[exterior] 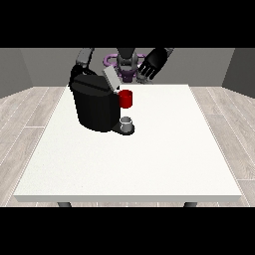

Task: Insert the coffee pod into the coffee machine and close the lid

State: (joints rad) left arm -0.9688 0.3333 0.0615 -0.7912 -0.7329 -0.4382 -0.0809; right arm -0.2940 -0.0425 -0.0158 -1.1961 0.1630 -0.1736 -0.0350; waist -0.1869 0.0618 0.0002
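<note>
The hand at the view's right [153, 63] is being held up above the table's far edge, its fingers spread and relaxed, nothing gripped. The arm at the view's left is being reached down behind the black coffee machine [94, 104], so its hand is hidden. The machine's lid [110, 78] is being kept tilted open. 1 grey cup is sitting at the machine's base on the white table [149, 159], below a red thing at the machine [126, 98].
</note>
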